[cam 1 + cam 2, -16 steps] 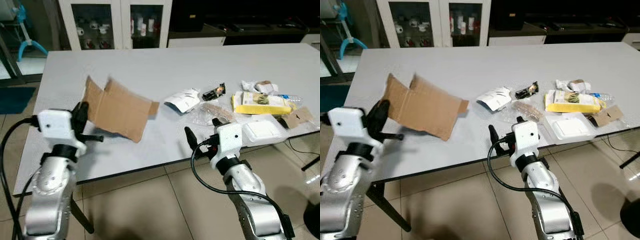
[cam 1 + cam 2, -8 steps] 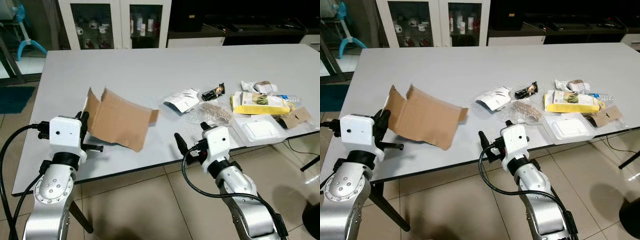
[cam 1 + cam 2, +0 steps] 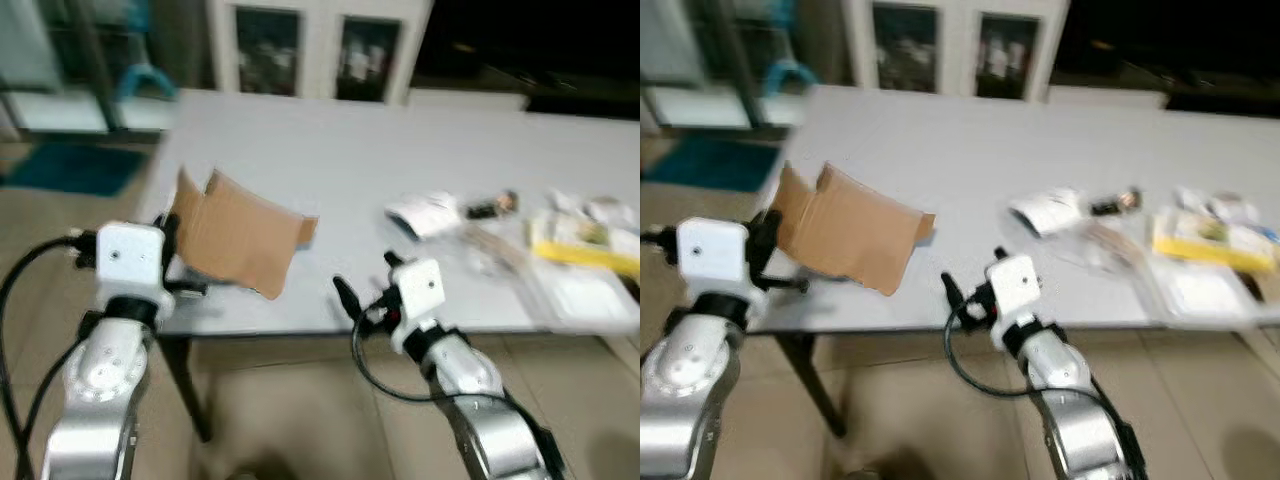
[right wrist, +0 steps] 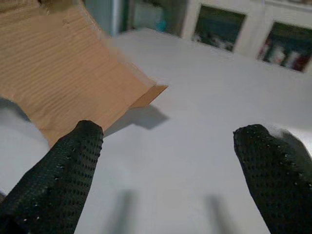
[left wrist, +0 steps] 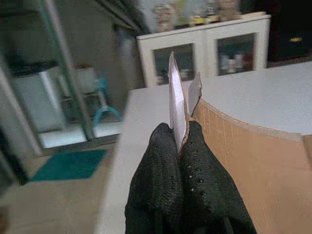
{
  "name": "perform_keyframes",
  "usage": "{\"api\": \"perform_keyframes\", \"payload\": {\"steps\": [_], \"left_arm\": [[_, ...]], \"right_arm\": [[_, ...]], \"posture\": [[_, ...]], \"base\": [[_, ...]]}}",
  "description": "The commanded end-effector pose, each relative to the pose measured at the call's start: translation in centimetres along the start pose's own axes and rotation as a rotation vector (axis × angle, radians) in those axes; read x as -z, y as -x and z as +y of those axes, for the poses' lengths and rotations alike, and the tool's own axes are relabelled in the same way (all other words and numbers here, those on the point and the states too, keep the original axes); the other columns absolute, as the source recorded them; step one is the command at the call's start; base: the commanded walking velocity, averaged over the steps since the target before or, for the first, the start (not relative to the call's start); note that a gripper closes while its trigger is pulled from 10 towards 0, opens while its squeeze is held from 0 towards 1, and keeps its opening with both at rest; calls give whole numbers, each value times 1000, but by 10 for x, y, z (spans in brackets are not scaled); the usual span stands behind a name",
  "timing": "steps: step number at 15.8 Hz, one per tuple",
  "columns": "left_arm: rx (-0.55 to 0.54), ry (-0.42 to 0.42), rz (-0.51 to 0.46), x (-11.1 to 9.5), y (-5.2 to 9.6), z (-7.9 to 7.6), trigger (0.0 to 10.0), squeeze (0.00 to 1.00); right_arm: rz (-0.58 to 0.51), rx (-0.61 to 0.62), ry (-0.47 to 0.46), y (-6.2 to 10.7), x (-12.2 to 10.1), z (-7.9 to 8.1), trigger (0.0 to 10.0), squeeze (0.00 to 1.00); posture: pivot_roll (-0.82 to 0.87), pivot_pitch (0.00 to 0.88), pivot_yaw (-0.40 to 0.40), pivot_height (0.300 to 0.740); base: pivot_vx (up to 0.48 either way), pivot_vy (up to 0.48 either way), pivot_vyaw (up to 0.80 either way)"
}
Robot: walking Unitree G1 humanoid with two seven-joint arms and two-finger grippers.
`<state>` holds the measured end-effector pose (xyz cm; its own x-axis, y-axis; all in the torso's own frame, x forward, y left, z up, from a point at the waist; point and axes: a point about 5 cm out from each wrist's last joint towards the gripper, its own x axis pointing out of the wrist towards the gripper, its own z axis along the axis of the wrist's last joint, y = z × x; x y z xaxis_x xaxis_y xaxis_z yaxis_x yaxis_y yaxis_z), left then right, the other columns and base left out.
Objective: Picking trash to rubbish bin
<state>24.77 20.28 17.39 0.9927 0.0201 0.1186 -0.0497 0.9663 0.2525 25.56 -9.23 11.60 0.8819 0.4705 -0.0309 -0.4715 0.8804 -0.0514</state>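
Observation:
A flattened brown cardboard piece (image 3: 240, 236) hangs above the near left corner of the grey table (image 3: 360, 150). My left gripper (image 5: 181, 138) is shut on its left edge, the cardboard (image 5: 243, 156) pinched between both black fingers. My right gripper (image 4: 168, 141) stands open near the table's front edge, nothing between its fingers (image 4: 73, 156); the cardboard's far corner (image 4: 63, 63) lies ahead of it. More trash sits to the right on the table: a white wrapper (image 3: 425, 212), a small dark packet (image 3: 490, 207), a yellow package (image 3: 580, 245). The head views are blurred.
A white cabinet with glass doors (image 3: 300, 50) stands behind the table. A teal mat (image 3: 70, 165) lies on the floor at far left. Tan tiled floor (image 3: 290, 410) runs in front of the table. A white tray (image 3: 590, 295) sits near the table's right front edge.
The whole picture has shifted and blurred, so the camera has moved. My left gripper still holds the cardboard. My right gripper is closer to the cardboard.

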Motion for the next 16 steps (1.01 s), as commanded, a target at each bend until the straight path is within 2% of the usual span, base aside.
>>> {"api": "perform_keyframes", "payload": {"steps": [1, 6, 7, 11, 12, 16], "left_arm": [[14, -3, -22, -7, -1, -3, 10000, 0], [19, 1, -8, -6, -2, -1, 10000, 0], [21, 5, -4, -6, -4, -2, 10000, 0], [54, 9, 9, -3, -8, -8, 10000, 0], [61, 3, 9, -2, -12, -9, 10000, 0], [51, -1, 13, -3, -11, -7, 10000, 0]], "right_arm": [[2, 22, 2, 2, -1, -7, 10000, 0], [-6, 51, 17, -2, -4, -16, 10000, 0], [-1, 90, 33, -3, -3, -23, 10000, 0], [-16, 126, 78, -10, -8, -30, 10000, 0], [-34, 108, 75, -11, -15, -29, 10000, 0], [-15, 19, 80, -10, -18, -23, 10000, 0]], "posture": [[79, 0, -80, 740], [90, 0, -76, 740], [94, 0, -77, 740], [90, 0, -57, 740], [91, 0, -45, 740], [106, 0, -52, 740]], "base": [[349, 0, 0], [377, 0, 0], [420, 0, 0], [417, 0, 0], [416, 0, 0], [418, 0, 0]]}}
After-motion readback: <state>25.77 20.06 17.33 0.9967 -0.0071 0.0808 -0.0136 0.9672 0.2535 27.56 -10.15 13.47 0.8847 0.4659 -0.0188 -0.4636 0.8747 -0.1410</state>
